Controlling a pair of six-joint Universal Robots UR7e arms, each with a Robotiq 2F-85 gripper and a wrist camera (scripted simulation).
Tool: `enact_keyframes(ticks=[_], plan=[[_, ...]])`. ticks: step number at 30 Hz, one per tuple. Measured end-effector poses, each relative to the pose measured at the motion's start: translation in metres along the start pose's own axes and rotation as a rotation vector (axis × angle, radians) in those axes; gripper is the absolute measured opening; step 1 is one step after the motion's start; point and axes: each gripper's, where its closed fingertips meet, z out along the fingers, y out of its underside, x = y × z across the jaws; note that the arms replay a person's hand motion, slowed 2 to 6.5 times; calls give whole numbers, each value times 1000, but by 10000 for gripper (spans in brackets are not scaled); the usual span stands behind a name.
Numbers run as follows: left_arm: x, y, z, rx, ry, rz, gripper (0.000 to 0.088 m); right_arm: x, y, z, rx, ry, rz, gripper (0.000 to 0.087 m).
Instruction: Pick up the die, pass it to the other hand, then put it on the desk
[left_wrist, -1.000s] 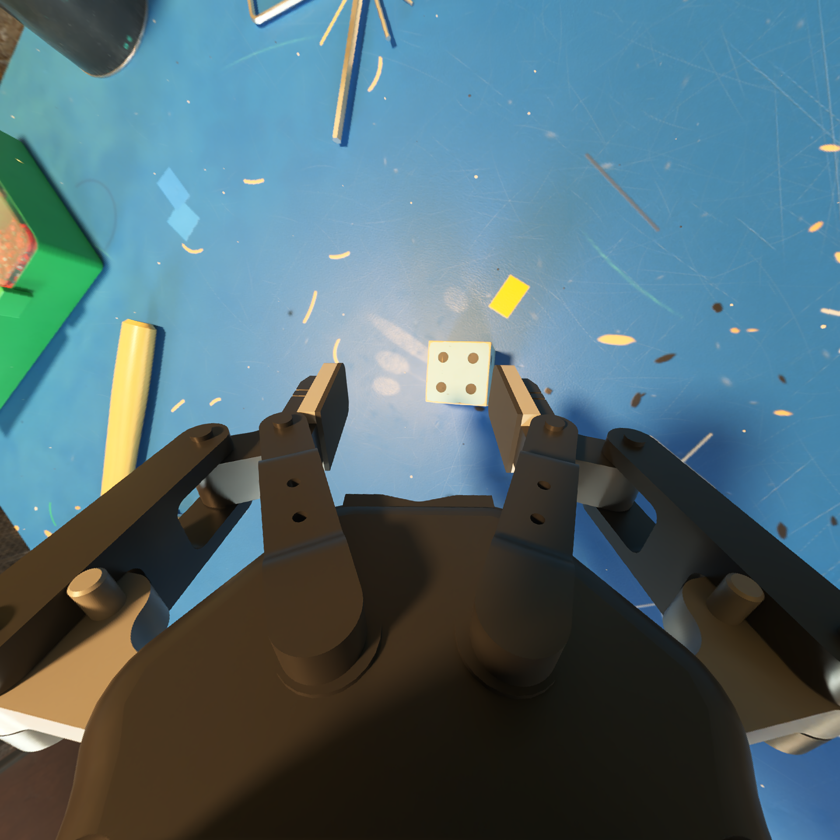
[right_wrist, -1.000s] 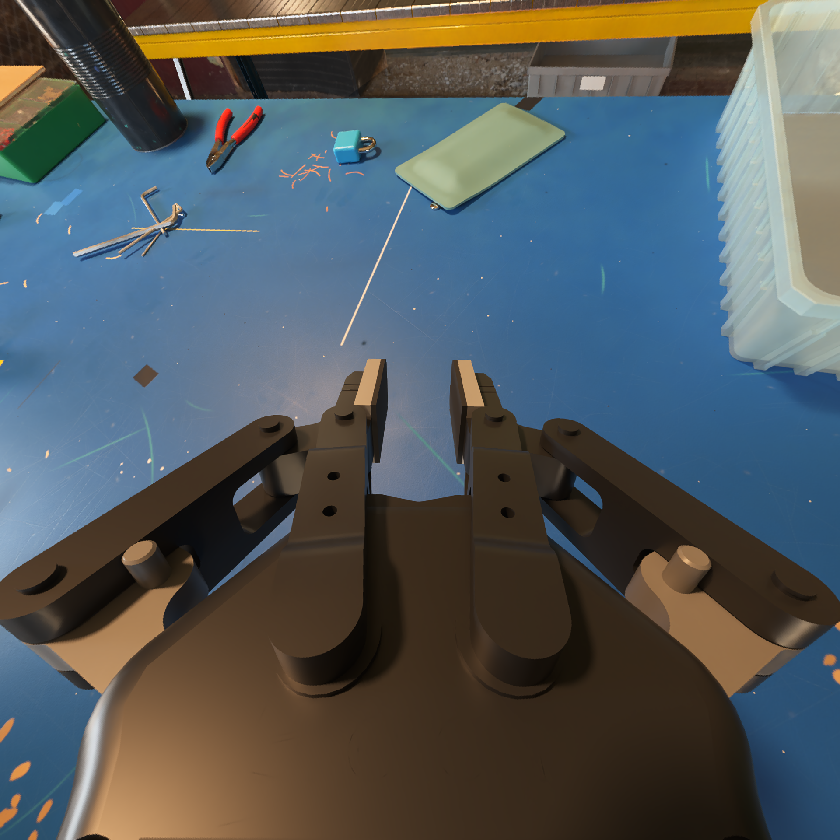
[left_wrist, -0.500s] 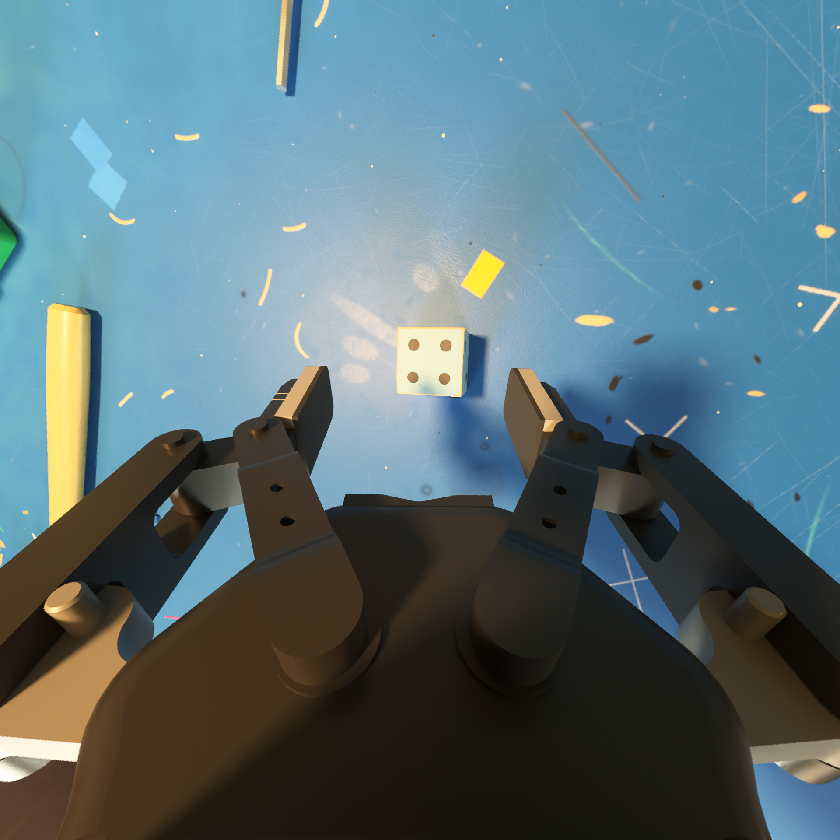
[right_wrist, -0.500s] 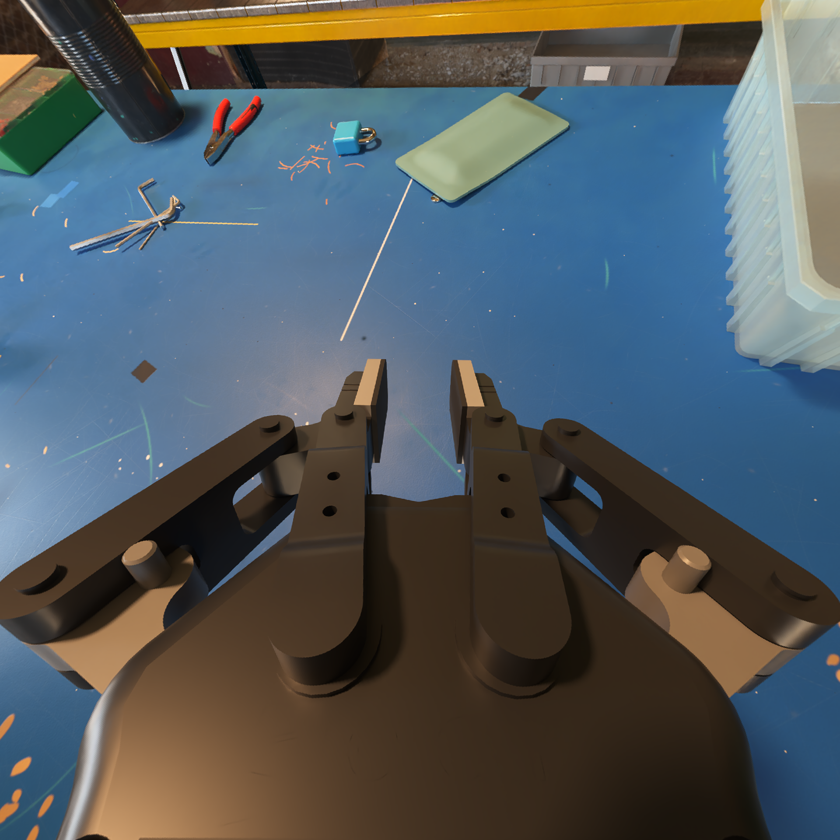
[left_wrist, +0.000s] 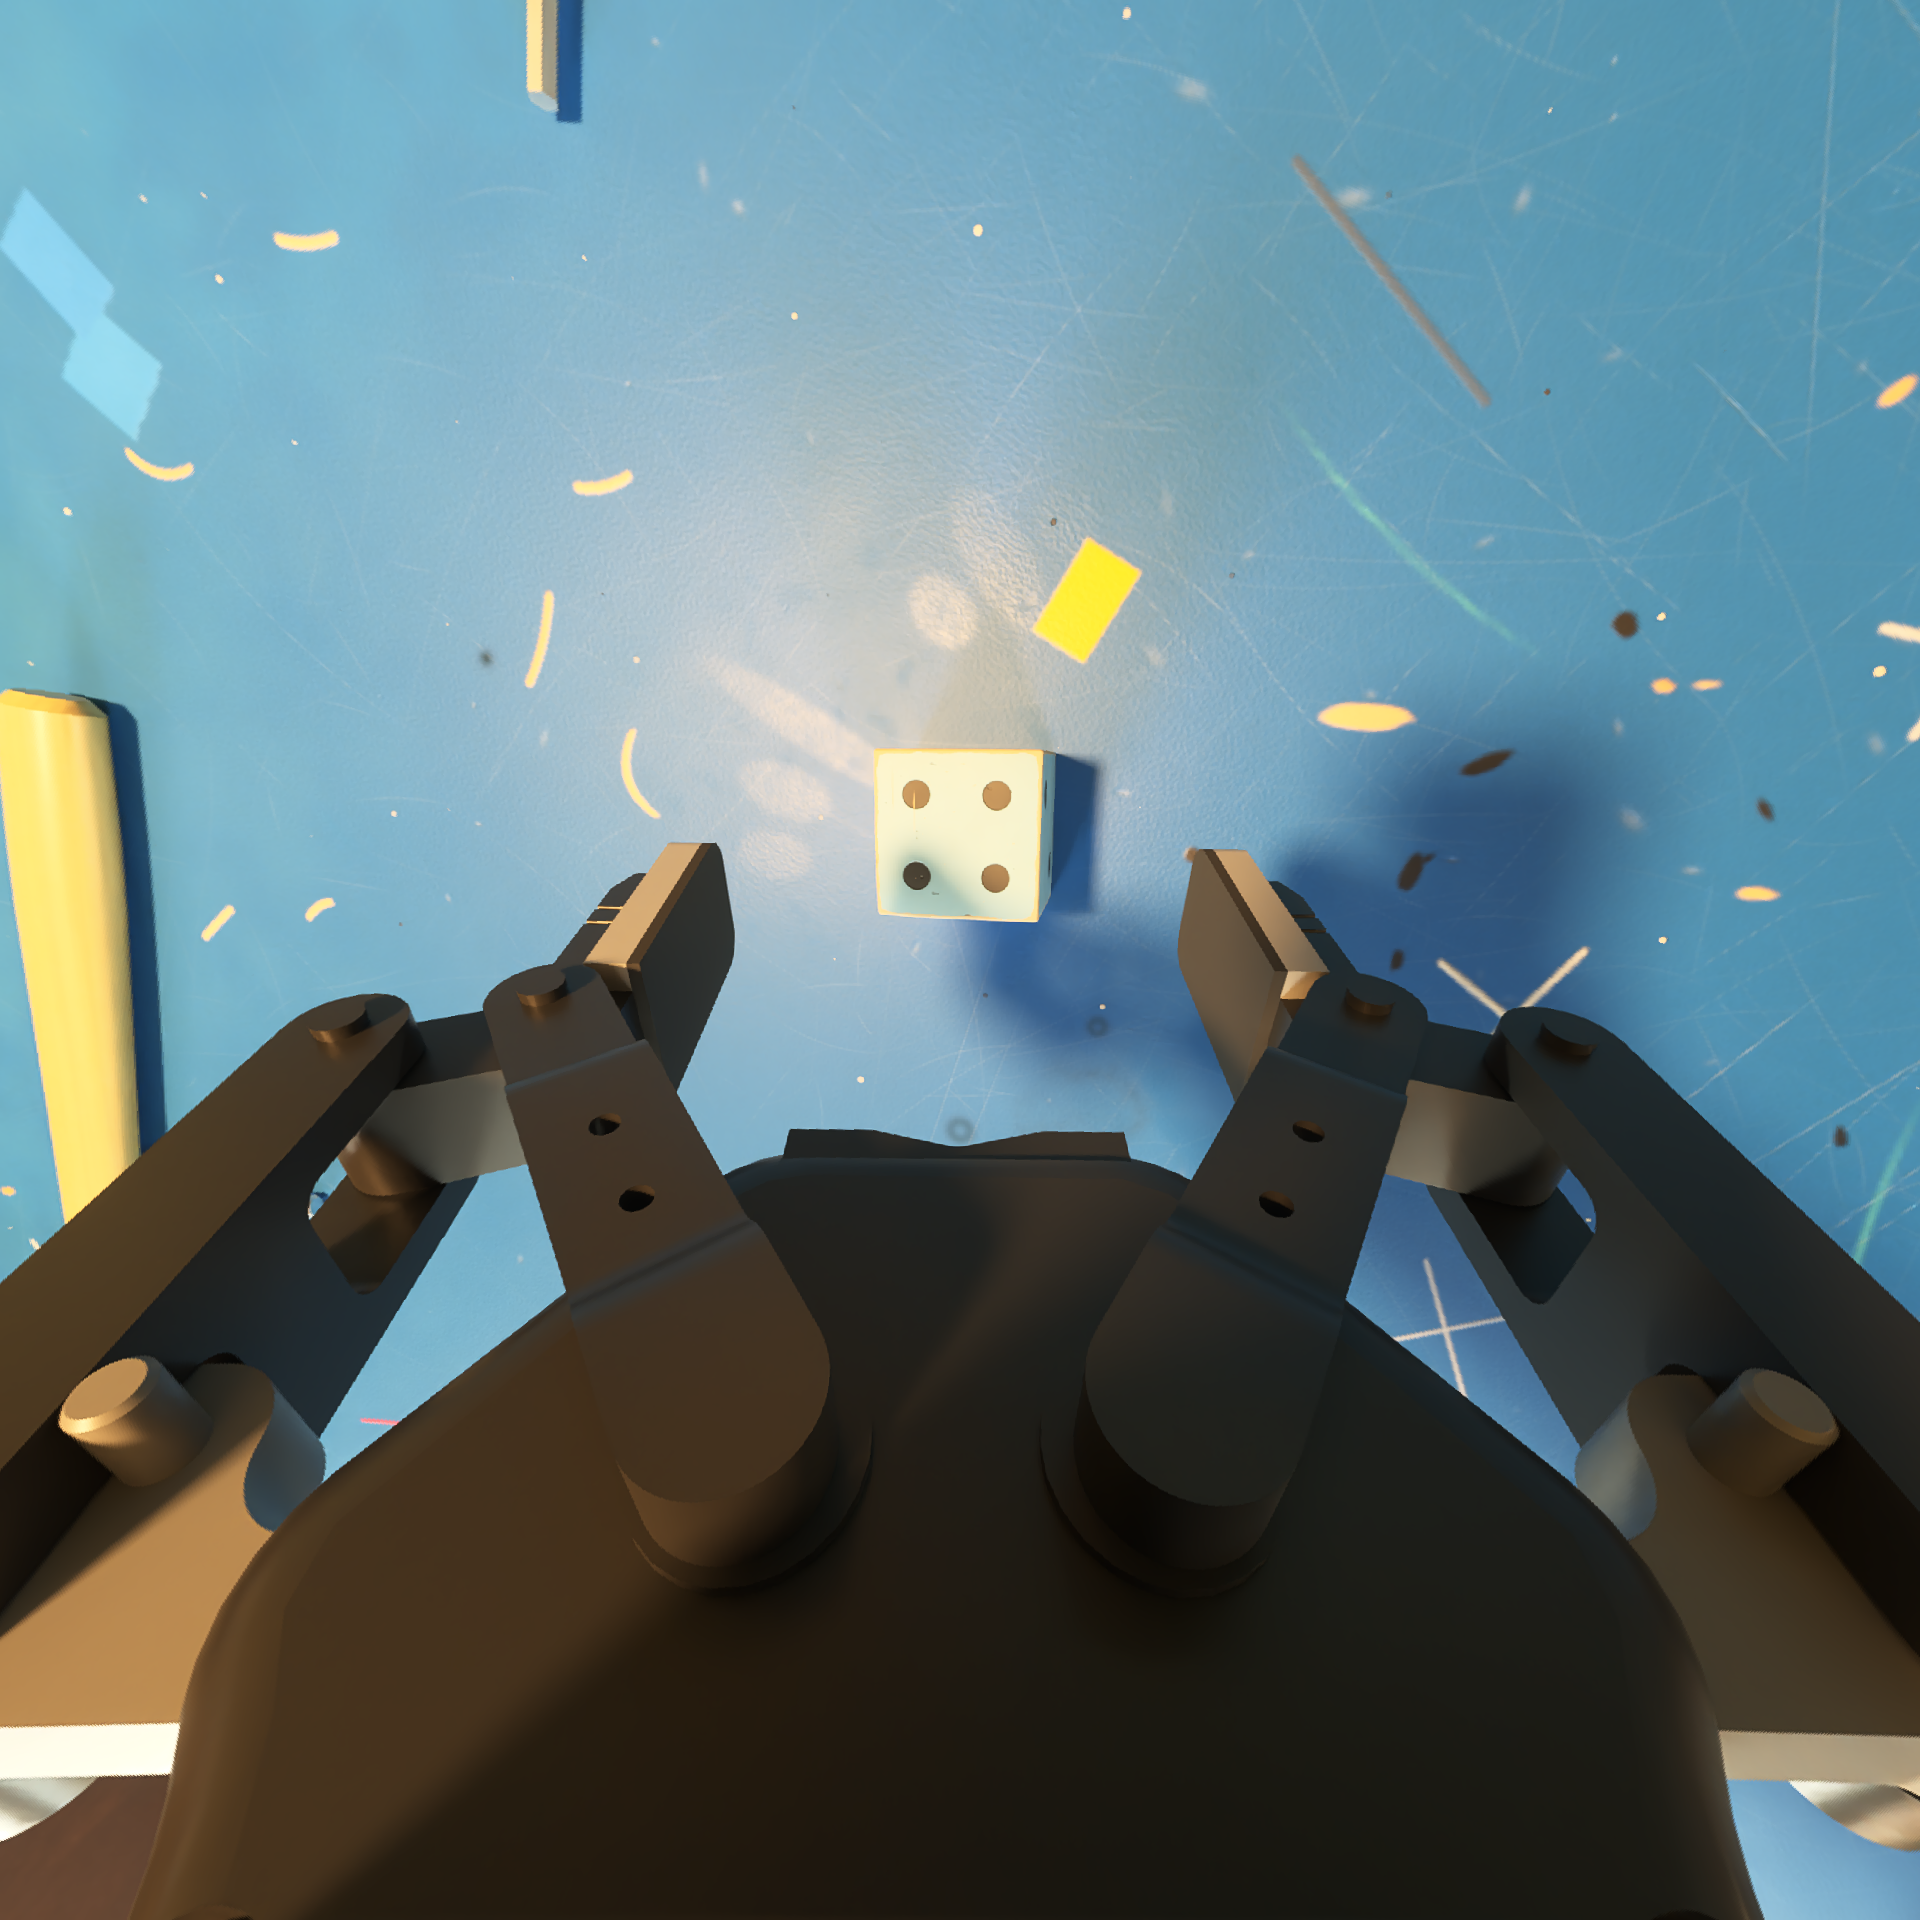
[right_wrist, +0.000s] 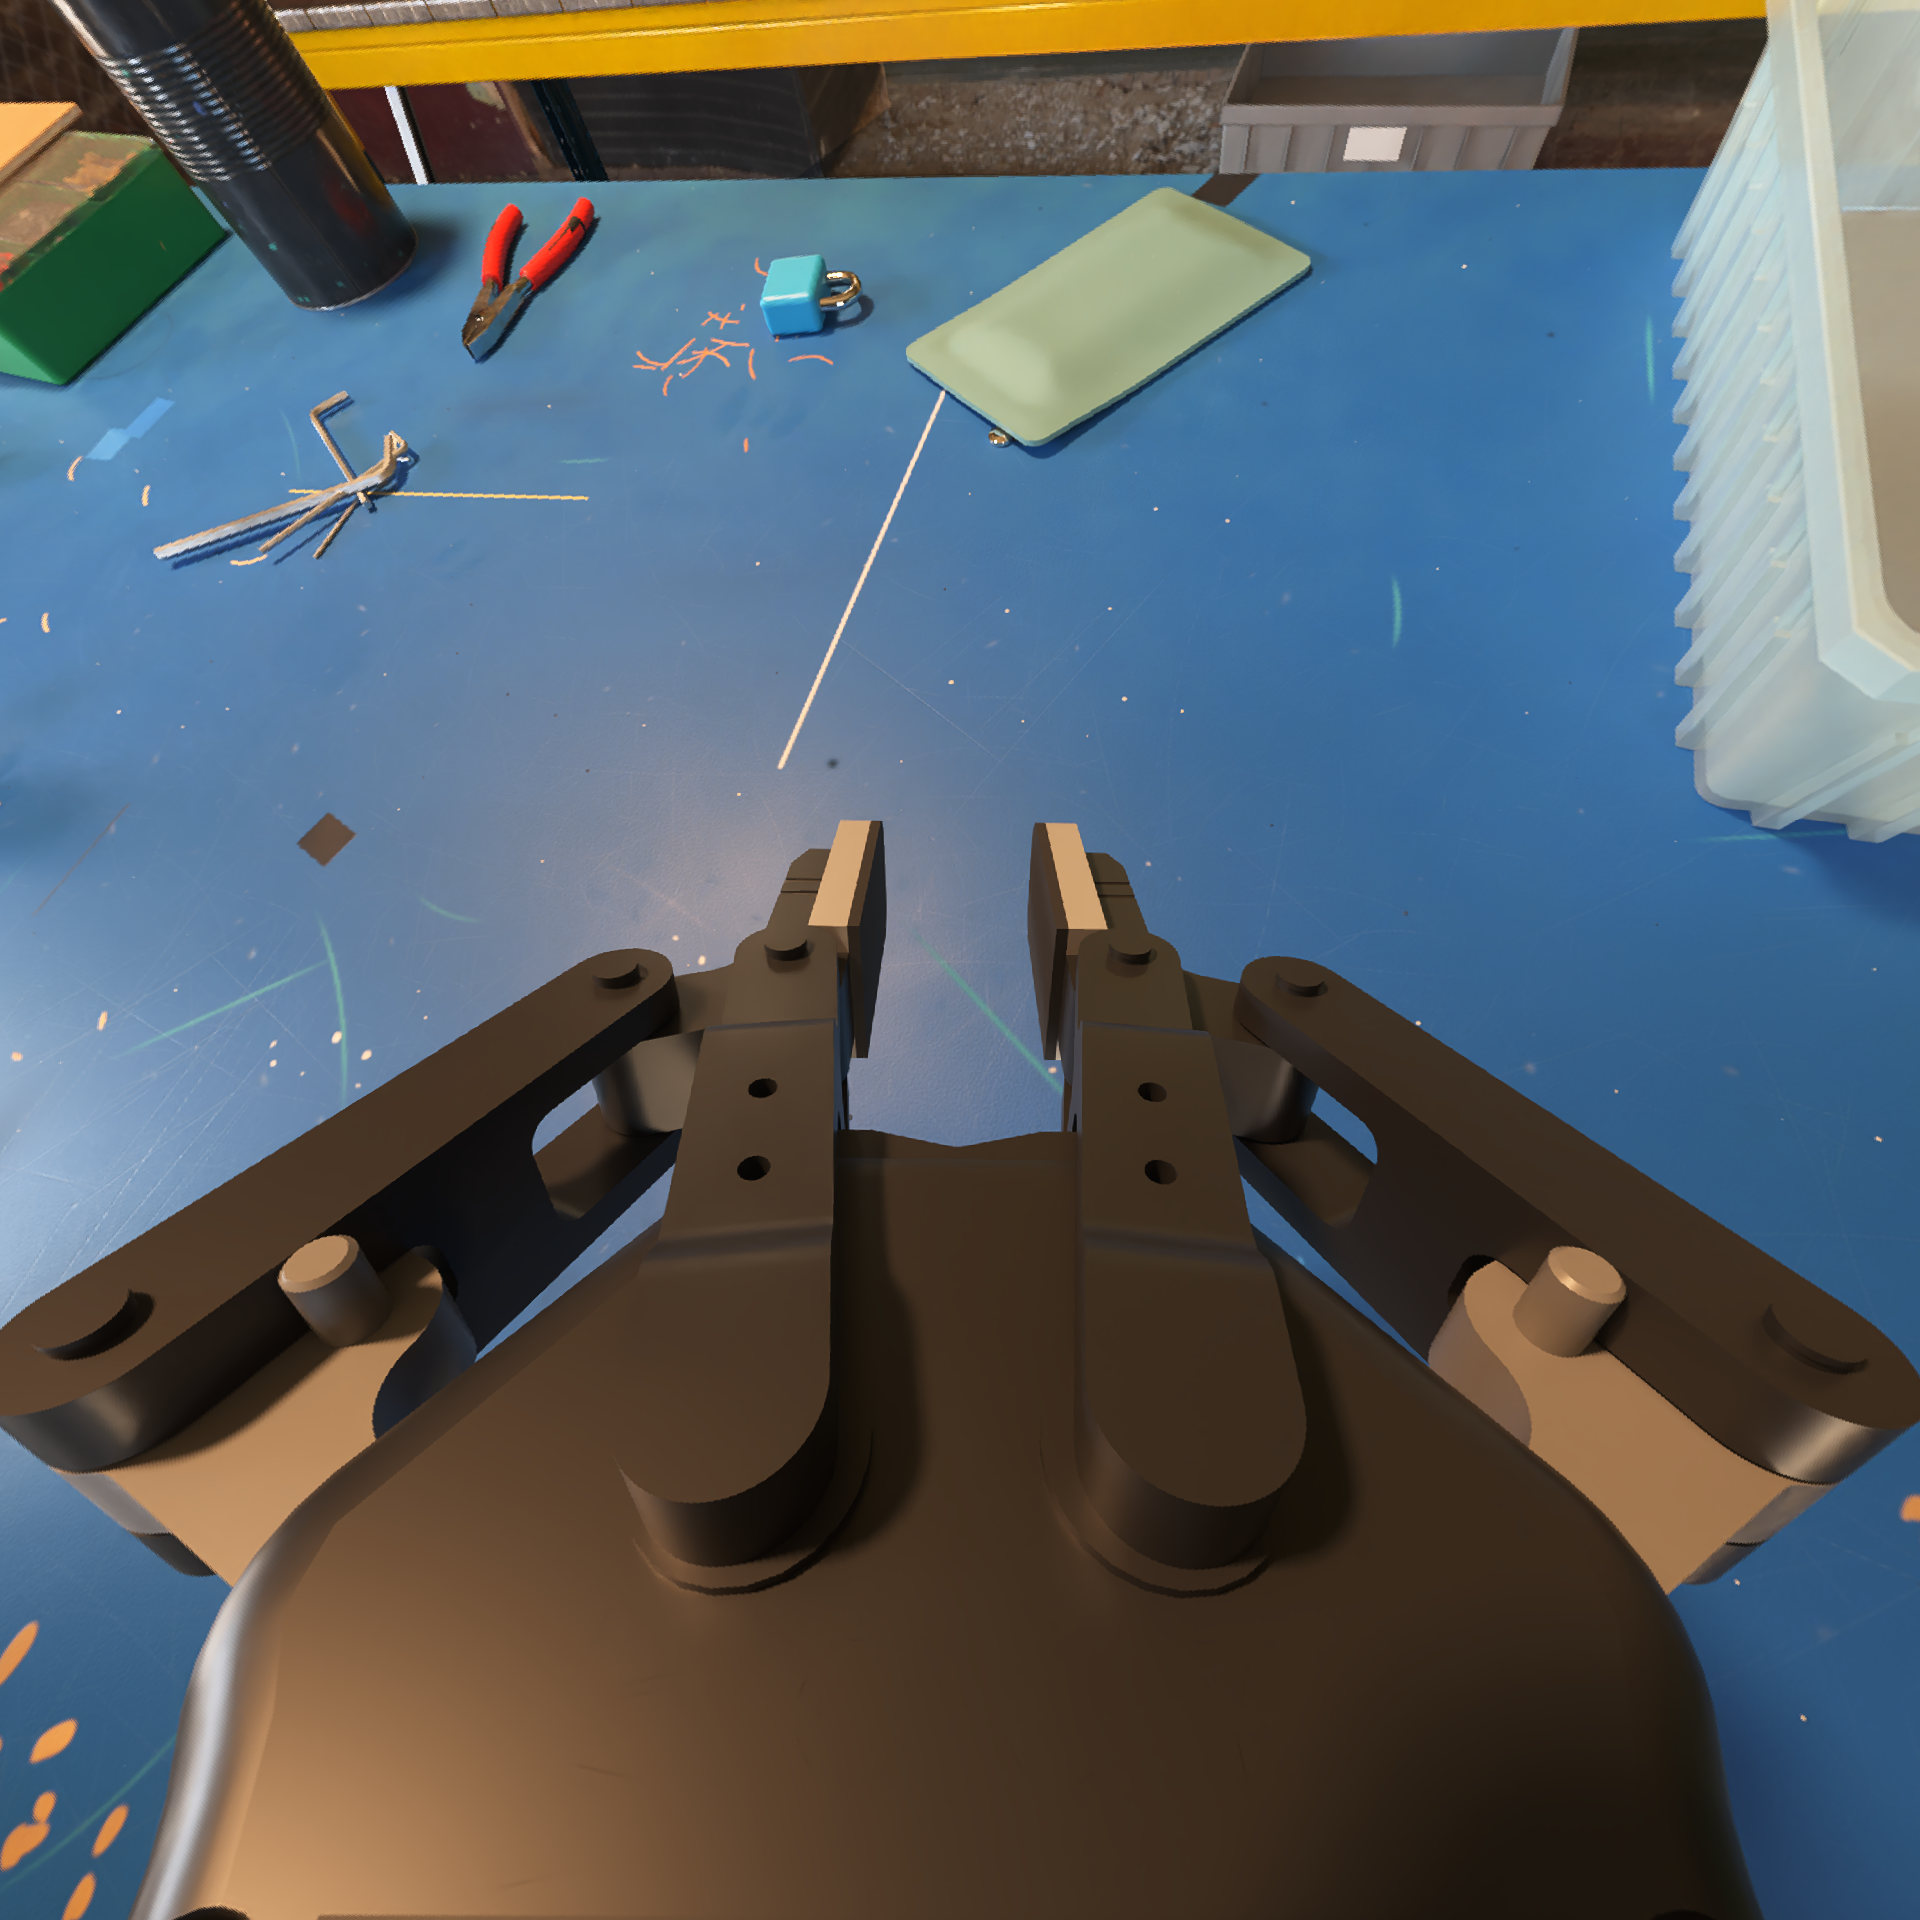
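A pale cream die (left_wrist: 961, 834) with four dots on top lies on the blue desk (left_wrist: 1247, 312) in the left wrist view. My left gripper (left_wrist: 951, 883) is wide open above it, a finger on each side, and neither touches it. The die sits level with the fingertips (left_wrist: 681, 883), centred between them. My right gripper (right_wrist: 956, 873) hovers over bare desk (right_wrist: 1351, 623) with its jaws partly apart and nothing between them. The die does not show in the right wrist view.
Left wrist view: a yellow rod (left_wrist: 62, 935) at the left, a yellow scrap (left_wrist: 1086, 600) beyond the die. Right wrist view: a clear bin (right_wrist: 1808, 436) at the right, a green pad (right_wrist: 1107, 312), blue padlock (right_wrist: 800, 296), red pliers (right_wrist: 525, 270), hex keys (right_wrist: 312, 488), dark cylinder (right_wrist: 260, 156), green box (right_wrist: 83, 260).
My left gripper has opened wider and shifted so the die sits centred between its fingers instead of against the right finger. The right gripper has barely moved.
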Motion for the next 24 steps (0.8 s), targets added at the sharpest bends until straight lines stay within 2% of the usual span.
enact_keyframes(ticks=[10,24], plan=[[3,3,11,-78,27,-13,812,0,2,1,-11,-5,0,253],[6,7,23,-165,56,-47,824,0,4,2,-19,-6,-1,253]])
